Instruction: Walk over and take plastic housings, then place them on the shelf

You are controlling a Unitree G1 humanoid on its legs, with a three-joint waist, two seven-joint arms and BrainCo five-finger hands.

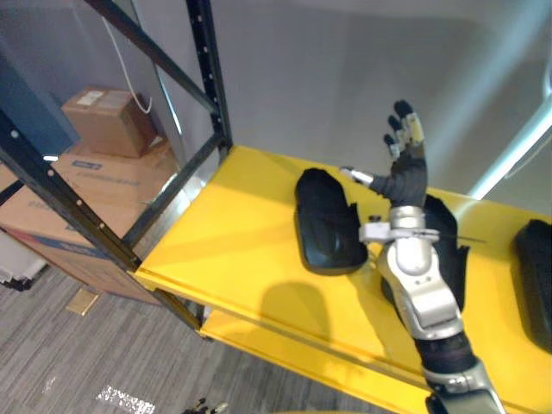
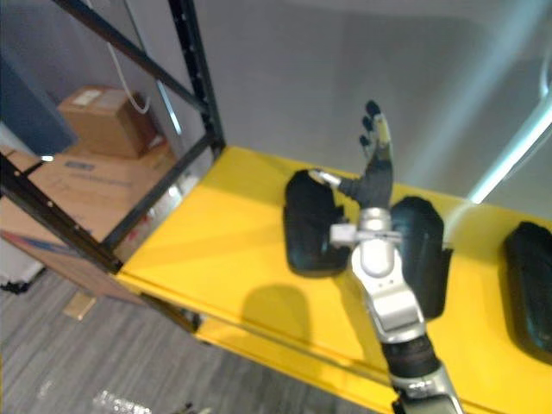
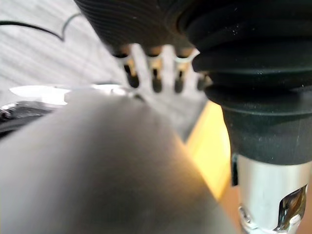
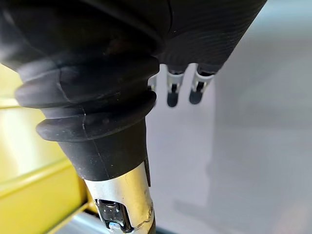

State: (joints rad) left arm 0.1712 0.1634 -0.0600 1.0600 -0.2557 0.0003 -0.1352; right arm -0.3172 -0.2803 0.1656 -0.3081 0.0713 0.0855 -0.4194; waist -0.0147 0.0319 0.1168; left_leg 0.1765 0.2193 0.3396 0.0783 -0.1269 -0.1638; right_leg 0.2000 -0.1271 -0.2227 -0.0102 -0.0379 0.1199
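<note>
Right hand (image 1: 407, 172): raised over the back of the shelf, fingers straight and pointing up, thumb spread to the left, holding nothing; its arm comes in from the lower right.
Left hand (image 3: 156, 80): seen in its own wrist view, fingers (image 3: 132, 78) hanging in a loose row over grey floor; it seems to hold nothing, though a blurred grey mass covers much of that view.
Wall (image 1: 328, 78): plain grey, behind the shelf.
Floor (image 1: 78, 362): grey carpet, below and left of the shelf.
Shelf (image 1: 233, 224): yellow board on a black metal frame (image 1: 210, 78), with a second yellow board beneath it.
Cardboard boxes (image 1: 86, 198): stacked on the floor to the left behind the frame, a smaller box (image 1: 108, 121) on top.
Left housing (image 1: 326, 220): black plastic, lying flat on the shelf, just left of the right forearm.
Middle housing (image 1: 448, 237): black, on the shelf, partly hidden behind the forearm.
Right housing (image 1: 535, 280): black, on the shelf at the right edge, apart from the other two.
</note>
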